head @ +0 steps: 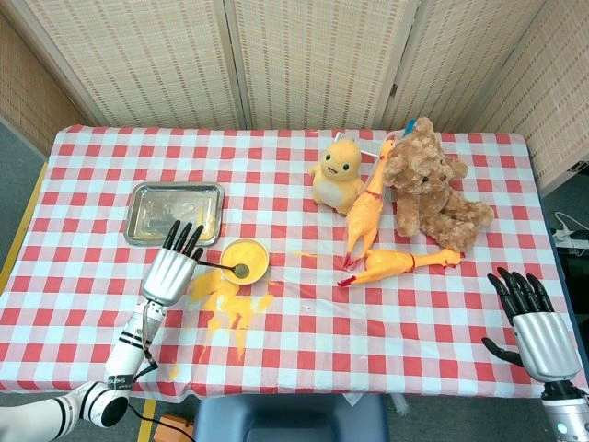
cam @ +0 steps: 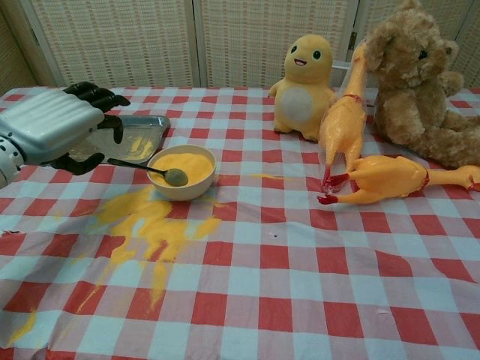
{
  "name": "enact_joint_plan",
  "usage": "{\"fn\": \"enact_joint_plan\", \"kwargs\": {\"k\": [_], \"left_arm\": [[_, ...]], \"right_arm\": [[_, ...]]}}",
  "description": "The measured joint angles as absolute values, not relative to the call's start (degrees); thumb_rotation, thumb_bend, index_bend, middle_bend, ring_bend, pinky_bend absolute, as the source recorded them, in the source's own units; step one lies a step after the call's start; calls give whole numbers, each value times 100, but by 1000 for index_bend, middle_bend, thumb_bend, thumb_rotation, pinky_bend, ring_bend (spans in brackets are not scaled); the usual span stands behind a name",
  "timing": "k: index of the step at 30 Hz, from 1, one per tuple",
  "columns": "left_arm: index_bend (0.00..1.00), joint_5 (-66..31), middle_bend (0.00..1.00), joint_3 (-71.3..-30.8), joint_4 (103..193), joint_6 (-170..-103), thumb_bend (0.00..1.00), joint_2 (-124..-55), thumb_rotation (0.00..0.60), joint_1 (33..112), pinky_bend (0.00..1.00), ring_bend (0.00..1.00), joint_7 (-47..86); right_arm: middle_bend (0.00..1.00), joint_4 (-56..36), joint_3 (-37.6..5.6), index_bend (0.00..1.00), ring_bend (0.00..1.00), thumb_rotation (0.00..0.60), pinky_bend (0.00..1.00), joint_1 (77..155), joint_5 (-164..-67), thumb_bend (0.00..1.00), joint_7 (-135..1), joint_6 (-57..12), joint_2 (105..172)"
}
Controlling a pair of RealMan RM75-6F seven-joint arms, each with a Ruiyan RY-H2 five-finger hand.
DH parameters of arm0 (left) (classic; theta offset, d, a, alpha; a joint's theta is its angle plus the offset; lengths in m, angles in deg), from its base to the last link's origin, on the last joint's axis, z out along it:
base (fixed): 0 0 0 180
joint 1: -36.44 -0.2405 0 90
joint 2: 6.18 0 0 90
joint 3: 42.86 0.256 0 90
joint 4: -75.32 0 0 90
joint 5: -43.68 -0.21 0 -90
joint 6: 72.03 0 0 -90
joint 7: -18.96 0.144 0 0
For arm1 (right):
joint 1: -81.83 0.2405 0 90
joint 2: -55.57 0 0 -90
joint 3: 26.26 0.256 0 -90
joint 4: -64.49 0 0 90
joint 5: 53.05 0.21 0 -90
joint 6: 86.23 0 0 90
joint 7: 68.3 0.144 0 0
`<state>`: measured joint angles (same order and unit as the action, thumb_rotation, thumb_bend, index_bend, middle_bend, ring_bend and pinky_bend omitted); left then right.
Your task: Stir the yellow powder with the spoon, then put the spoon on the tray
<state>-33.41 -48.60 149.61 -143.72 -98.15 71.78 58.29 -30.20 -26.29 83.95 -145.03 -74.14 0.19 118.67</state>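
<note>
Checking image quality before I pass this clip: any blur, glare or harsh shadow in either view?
Head view: sharp throughout, even light, soft shadows; the tray shows only a dull sheen. Chest view: bowl and spoon crisp, the left hand at the frame edge slightly soft, the near tablecloth a little blurred; no glare.

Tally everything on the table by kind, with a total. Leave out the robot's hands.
Rubber chickens: 2
Plush toys: 2, the yellow plush and the teddy bear
Bowl of yellow powder: 1
Spoon: 1
Tray: 1
Total: 7
</note>
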Motion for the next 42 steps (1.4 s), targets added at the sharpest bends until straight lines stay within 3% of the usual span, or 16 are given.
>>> {"fn": "enact_joint_plan", "kwargs": {"k": [11, 17, 26, 38, 42], "left_arm": [[394, -4490, 8, -4459, 11980, -15159, 461, -11077, 600, 7099, 0, 0, 4334], [390, -4809, 7, -4355, 10874, -15420, 460, -11663, 600, 7106, 0, 0, 3870], [420, -4933, 10, -4334, 10274, -15560, 461, -11996, 600, 7128, 0, 0, 3588], [420, -4831, 9, -4408, 10103, -15390, 460, -12016, 600, 7140, 0, 0, 3463], [463, -4814, 14, -4425, 10066, -15388, 461, -12018, 600, 7145, 0, 0, 3405]], "right_arm": [[0, -3017, -2638, 0, 0, 600, 0, 8357, -14543, 74, -7439, 100, 11870], [0, -3015, -2641, 0, 0, 600, 0, 8348, -14549, 74, -7457, 107, 11878], [0, -3016, -2638, 0, 0, 600, 0, 8340, -14558, 74, -7455, 126, 11875], [0, -3010, -2628, 0, 0, 600, 0, 8326, -14547, 74, -7464, 145, 11876], [0, -3008, -2628, 0, 0, 600, 0, 8335, -14535, 74, -7484, 117, 11888]]}}
